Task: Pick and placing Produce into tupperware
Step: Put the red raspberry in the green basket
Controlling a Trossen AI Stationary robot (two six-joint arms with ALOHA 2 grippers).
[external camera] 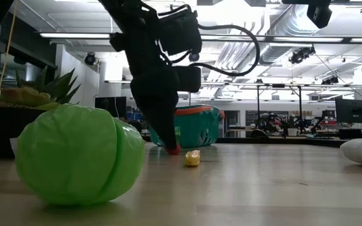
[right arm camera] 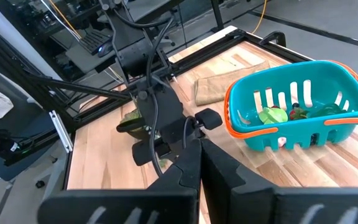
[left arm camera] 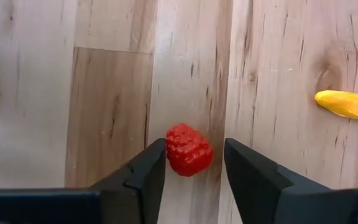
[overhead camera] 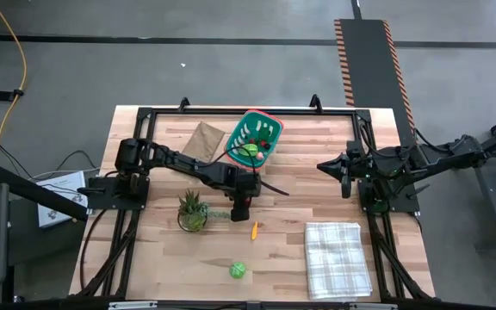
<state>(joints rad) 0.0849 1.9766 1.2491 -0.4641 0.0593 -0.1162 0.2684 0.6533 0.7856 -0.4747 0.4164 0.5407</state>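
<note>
Only the left wrist view shows the red berry [left arm camera: 189, 149] clearly: it lies on the table [left arm camera: 110, 74] between the left gripper [left arm camera: 194, 163] fingers, which straddle it, not yet gripped, one finger touching or nearly so. The high view shows that gripper just below the basket [overhead camera: 255, 134], which holds produce. The right gripper [right arm camera: 199, 160] waits clenched, well right of the basket.

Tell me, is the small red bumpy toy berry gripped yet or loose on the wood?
Loose: the red bumpy toy berry lies on the wooden table between the left gripper fingers, gaps showing.
</note>
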